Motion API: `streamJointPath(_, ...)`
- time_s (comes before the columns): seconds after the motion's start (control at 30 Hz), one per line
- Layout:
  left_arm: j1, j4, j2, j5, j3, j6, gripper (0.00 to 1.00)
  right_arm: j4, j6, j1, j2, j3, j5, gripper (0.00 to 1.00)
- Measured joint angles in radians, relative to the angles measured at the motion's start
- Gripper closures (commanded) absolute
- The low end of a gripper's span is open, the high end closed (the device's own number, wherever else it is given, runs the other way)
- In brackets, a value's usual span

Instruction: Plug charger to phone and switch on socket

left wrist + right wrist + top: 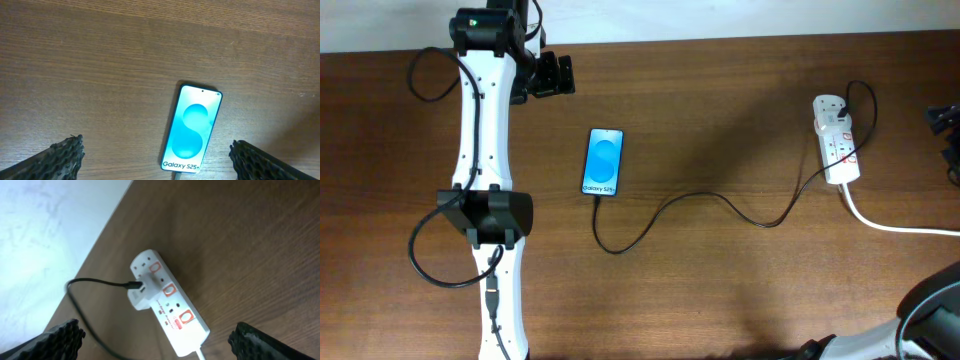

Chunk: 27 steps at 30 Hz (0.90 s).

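Observation:
The phone [603,162] lies flat on the wooden table, blue screen up, with "Galaxy S25" at its near end. The charger's thin black cable [720,200] runs from the phone's lower end in a wavy line to the white plug head on the socket [836,140] at the far right. My left gripper [556,75] is open and empty, up and left of the phone. In the left wrist view the phone [192,130] lies between and beyond the open fingers [157,160]. My right gripper [160,349] is open to the right of the socket [170,305], whose red switches show.
A thick white cable [900,225] leaves the socket toward the right edge. The table's far edge meets a white wall [45,230]. The left arm's white body [485,150] lies along the left side, with black wire loops beside it.

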State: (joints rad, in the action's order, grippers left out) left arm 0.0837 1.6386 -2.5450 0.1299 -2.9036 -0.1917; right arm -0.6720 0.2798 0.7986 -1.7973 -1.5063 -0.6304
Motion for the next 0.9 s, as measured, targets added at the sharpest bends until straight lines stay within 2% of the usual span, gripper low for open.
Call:
streamJointPath(0.17,0.0,0.0,0.0,0.0,0.0,0.0,0.01,0.048,-0.027,-0.036,-0.077,0.0,0.074,0.01)
streamJointPath(0.4,0.0,0.0,0.0,0.0,0.0,0.0,0.01,0.095,-0.052,-0.172,-0.138,0.0,0.302,0.01)
streamJointPath(0.9,0.0,0.0,0.0,0.0,0.0,0.0,0.01,0.172,-0.105,-0.243,-0.294,0.0,0.436,0.02)
